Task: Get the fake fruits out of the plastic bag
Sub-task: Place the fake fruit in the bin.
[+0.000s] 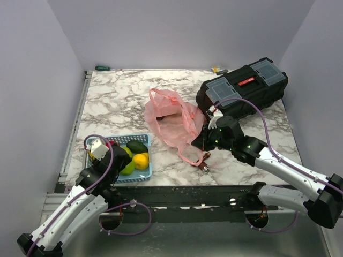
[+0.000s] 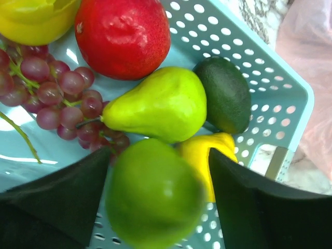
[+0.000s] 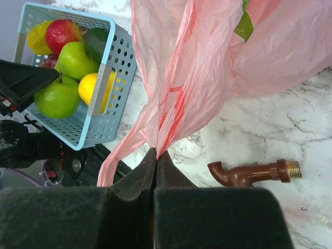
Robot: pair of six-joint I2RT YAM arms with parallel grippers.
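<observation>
The pink plastic bag (image 1: 174, 120) lies crumpled mid-table, its mouth facing the near-left side. My right gripper (image 3: 156, 153) is shut on a bunched fold of the bag (image 3: 207, 62) near its handle. A green shape (image 3: 244, 26) shows through the plastic. My left gripper (image 2: 158, 155) hangs open over the light blue basket (image 2: 270, 88). A blurred green apple (image 2: 153, 194) sits between its fingers, with a gap on the right side. In the basket lie a red fruit (image 2: 122, 33), a green pear (image 2: 155, 104) and a yellow fruit (image 2: 202, 155).
An avocado (image 2: 225, 93) and purple grapes (image 2: 52, 88) also lie in the basket (image 1: 140, 176) at the near left. A black toolbox (image 1: 241, 91) stands at the far right. A brown pipe fitting (image 1: 204, 167) lies near the front edge. A green-handled screwdriver (image 1: 104, 68) rests along the back wall.
</observation>
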